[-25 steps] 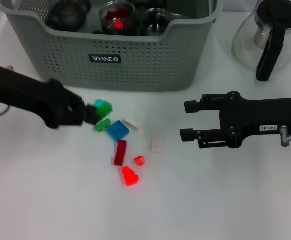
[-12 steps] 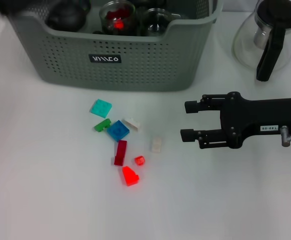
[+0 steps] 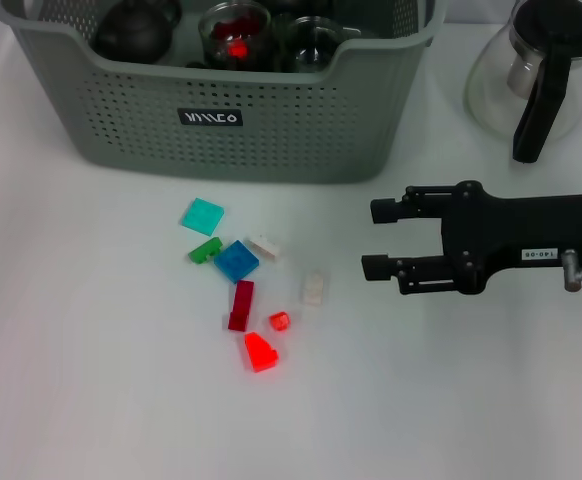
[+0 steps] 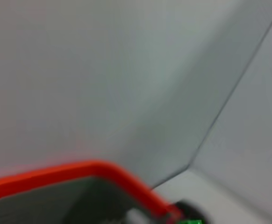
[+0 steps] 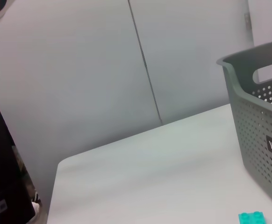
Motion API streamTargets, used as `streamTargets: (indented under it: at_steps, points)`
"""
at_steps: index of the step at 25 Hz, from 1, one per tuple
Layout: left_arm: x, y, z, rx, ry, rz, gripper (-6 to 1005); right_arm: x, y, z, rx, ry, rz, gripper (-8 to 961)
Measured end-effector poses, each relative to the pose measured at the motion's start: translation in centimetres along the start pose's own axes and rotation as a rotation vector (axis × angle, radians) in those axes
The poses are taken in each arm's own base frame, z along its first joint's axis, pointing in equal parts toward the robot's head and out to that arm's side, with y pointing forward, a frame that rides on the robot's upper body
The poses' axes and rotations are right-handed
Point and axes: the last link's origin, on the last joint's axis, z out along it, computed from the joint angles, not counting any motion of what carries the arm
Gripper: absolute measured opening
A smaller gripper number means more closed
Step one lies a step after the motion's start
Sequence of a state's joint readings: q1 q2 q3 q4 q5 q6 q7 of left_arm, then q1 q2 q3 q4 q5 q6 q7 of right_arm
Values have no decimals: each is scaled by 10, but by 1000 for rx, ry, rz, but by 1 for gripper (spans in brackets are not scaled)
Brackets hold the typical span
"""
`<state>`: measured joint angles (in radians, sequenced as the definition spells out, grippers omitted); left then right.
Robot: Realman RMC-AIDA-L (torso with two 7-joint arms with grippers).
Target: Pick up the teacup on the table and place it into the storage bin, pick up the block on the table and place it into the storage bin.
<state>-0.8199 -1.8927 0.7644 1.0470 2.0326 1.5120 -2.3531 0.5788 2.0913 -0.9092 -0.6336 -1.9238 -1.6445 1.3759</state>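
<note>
Storage bin stands at the far side of the white tabletop; cups and a dark pot already sit inside it. No teacup is visible on the tabletop, so judged step in hand: the block phase.

Blocks lie scattered just in front of the bin: teal block, green block, blue block, dark red block, bright red block, plus small pale pieces.

Right pincer hovers to the right of the cluster, released, nothing between its fingers. Left pincer not in the head view; it is raised, closed on a green block.

Next move, by judgement: bring a pincer over one block, descend, close, carry it over the bin rim.

Glass teapot stands right of the bin. Pale panelled wall behind the tabletop.
</note>
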Motion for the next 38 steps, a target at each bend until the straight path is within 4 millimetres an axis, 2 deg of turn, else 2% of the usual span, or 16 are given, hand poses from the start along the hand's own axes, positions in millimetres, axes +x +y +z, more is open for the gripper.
streamTargets:
  at_steps: [2, 5, 7, 11, 16, 19, 20, 23, 26, 29, 32, 35, 38]
  points:
    - [8, -2, 16, 80, -88, 29, 141, -1, 0, 0, 0, -1, -1, 761]
    - [10, -9, 41, 216, -208, 82, 138, -2, -1, 1, 0, -2, -3, 761]
    - [7, -12, 57, 297, -262, 125, 136, -1, -1, 1, 2, -2, -3, 761]
    - [-13, -15, 89, 420, -356, 225, 131, 0, -1, 1, 7, -1, -1, 761]
    - [-32, -17, 114, 514, -419, 310, 96, 0, -1, 1, 10, 0, 0, 760]
    - [-31, -16, 116, 528, -399, 305, 47, 0, -2, 0, 10, 0, 0, 761]
    - [-28, -14, 113, 529, -368, 296, 31, 0, -2, 0, 11, 0, 0, 761]
    - [-18, -8, 95, 501, -238, 266, 195, 0, -2, 0, 11, 0, 0, 761]
    - [-8, 7, 69, 370, -83, 222, 333, 0, -2, 0, 13, -1, -1, 760]
    - [-4, 12, 40, 226, 38, 129, 447, -1, -2, 1, 13, -1, -2, 760]
    - [-10, 13, 3, 22, 244, 29, 512, -2, -3, 1, 12, -1, -5, 761]
    - [-29, 7, -36, -175, 469, -69, 576, -3, -3, 2, 11, -2, -6, 761]
    - [-49, 1, -61, -328, 549, -133, 641, -3, -3, 2, 10, -3, -6, 761]
